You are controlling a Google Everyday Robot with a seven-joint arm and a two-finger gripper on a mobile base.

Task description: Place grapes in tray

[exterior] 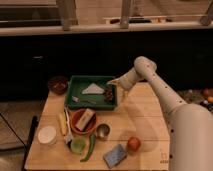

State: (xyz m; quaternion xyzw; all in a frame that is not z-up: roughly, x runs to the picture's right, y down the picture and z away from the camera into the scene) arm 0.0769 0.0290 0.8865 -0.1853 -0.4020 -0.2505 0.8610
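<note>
One gripper (114, 85) hangs at the right rim of one tray (80, 86). Whether it grips anything cannot be told. One grapes (108, 94) cluster lies inside the tray. Two bowls are present: brown bowl (57, 85), orange bowl (74, 121).

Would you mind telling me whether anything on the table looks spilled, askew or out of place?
Nothing stands out. The grapes sit inside the tray at its right end, with the gripper just over that rim. Nothing looks spilled or tipped.
</note>
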